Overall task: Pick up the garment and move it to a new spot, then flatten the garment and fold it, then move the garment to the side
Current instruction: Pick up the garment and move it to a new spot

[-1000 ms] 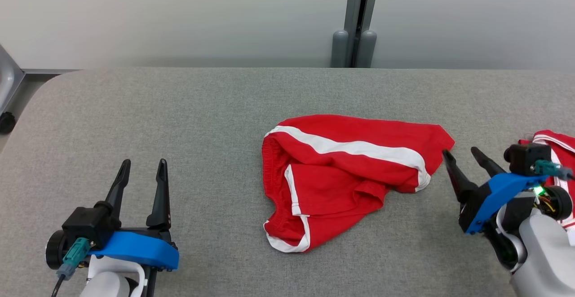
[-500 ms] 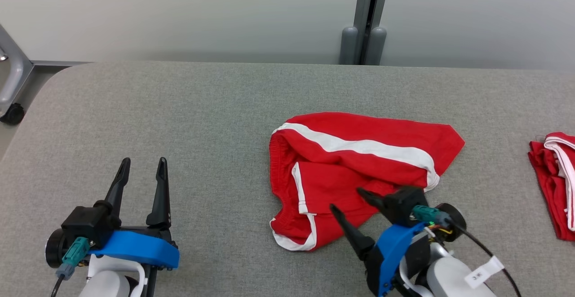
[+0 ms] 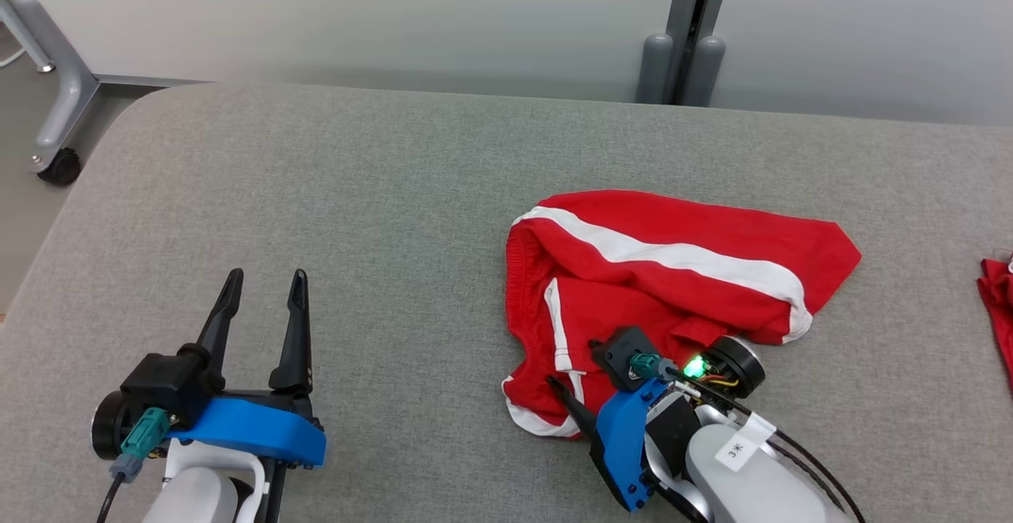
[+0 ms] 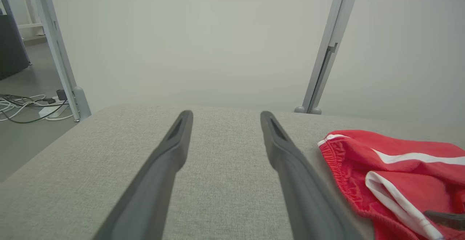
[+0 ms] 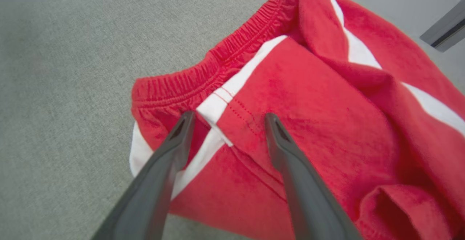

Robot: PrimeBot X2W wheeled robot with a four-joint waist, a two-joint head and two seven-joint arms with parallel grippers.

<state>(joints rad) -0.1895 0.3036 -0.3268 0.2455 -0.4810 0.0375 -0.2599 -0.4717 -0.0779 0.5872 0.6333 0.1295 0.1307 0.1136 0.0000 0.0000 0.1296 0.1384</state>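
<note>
The garment (image 3: pixel 673 270) is a pair of red shorts in a soft, fleecy knit with white stripes and a gathered elastic waistband. It lies in a loose, rumpled heap on the table (image 3: pixel 356 191), whose top is covered in coarse grey woven fabric and has a rounded corner. The right gripper (image 5: pixel 229 116) stands over the garment's near left part with its two long, dark, tapering fingers spread apart. Their tips sit at the white side stripe just below the waistband — whether they touch the cloth I cannot tell. The left gripper (image 3: pixel 267 275) is well to the left of the garment, fingers spread over bare table fabric with nothing between them. Well to the garment's right lies a second red cloth (image 3: pixel 999 301) — only its edge shows. Beyond the garment a smooth grey metal post (image 3: pixel 684 32) with rounded feet rises against a pale wall.
</note>
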